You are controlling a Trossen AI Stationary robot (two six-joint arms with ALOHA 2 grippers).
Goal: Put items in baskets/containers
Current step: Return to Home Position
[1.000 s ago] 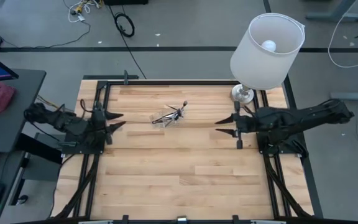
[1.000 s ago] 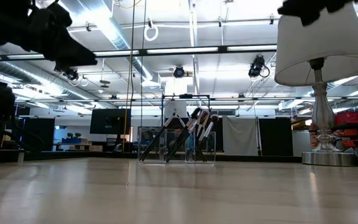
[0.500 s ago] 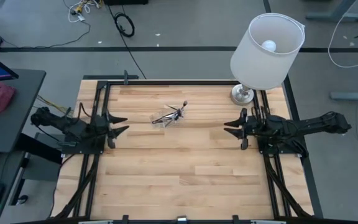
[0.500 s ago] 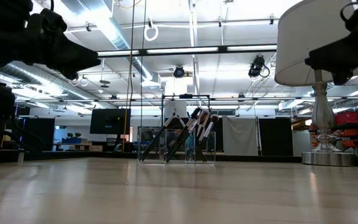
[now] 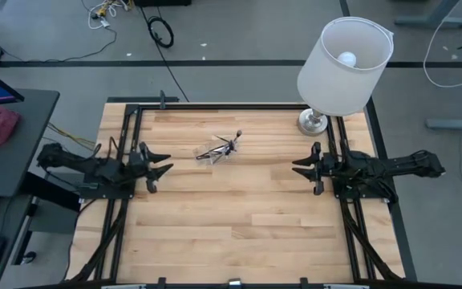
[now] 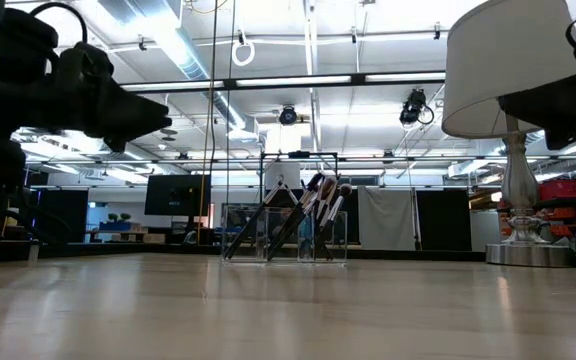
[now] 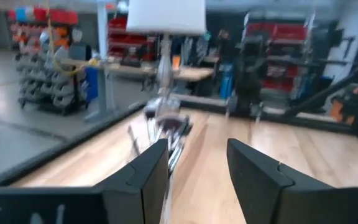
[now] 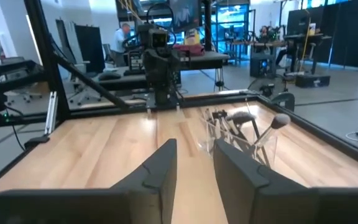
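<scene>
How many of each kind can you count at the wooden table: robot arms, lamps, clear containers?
Robot arms: 2 (left gripper and right gripper, jaws open on both)
Table lamp: 1
Clear organizer: 1, holding makeup brushes too bunched to count
Total: 4
</scene>
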